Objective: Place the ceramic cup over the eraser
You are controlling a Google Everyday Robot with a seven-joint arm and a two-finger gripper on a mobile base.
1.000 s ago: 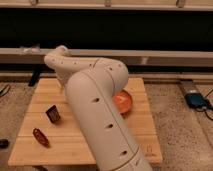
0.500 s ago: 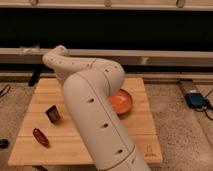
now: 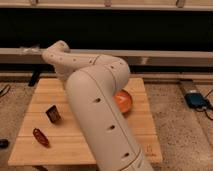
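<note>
The eraser [image 3: 53,114], a small dark block with reddish edges, stands on the left part of the wooden table [image 3: 50,90]. My large white arm [image 3: 95,110] rises from the bottom of the view, crosses the table's middle and bends at an elbow [image 3: 59,50] above the far left of the table. My gripper is hidden behind the arm, somewhere past that elbow. The ceramic cup is hidden too.
An orange bowl [image 3: 123,101] sits right of the arm, partly covered by it. An elongated glossy dark-red object [image 3: 41,137] lies at the table's front left. A blue device [image 3: 196,99] lies on the floor to the right. A dark wall with a rail runs behind.
The arm's elbow has shifted slightly up and to the right. The eraser, bowl and dark-red object have not moved.
</note>
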